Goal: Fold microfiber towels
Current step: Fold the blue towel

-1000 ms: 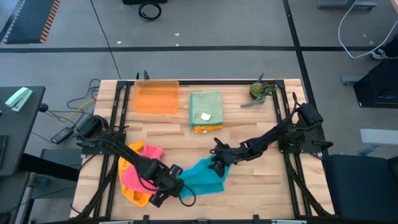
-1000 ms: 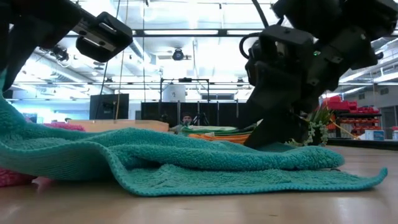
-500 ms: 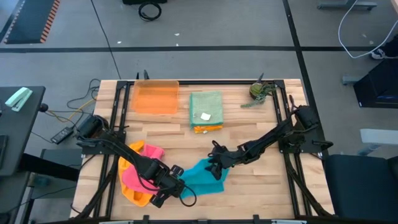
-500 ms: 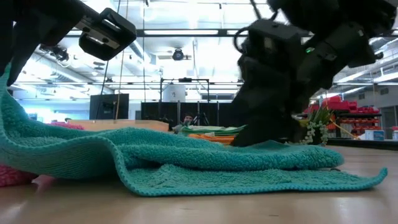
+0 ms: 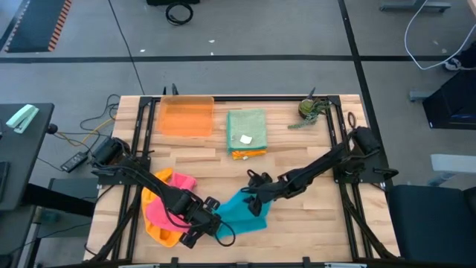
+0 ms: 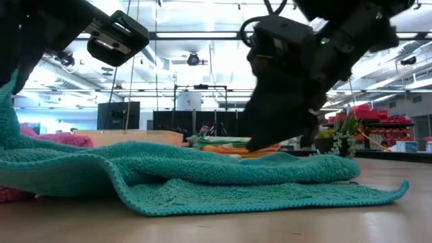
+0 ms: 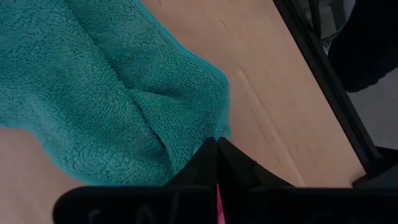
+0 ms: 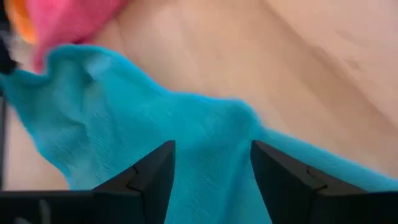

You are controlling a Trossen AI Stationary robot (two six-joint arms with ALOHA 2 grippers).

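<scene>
Here the left gripper [image 7: 216, 144] clamps the teal towel's [image 5: 242, 210] corner; the right gripper [image 8: 212, 163], fingers apart above it, could bunch the cloth by closing crookedly.

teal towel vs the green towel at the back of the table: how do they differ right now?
The teal towel lies rumpled near the front edge; the green towel is folded into a neat rectangle at the back. The teal one is pinched at a corner by the shut left gripper, with the open right gripper over it; the green one is untouched. The green one lies on an orange towel; the teal lies on the table. Both are plain terry cloths.
</scene>
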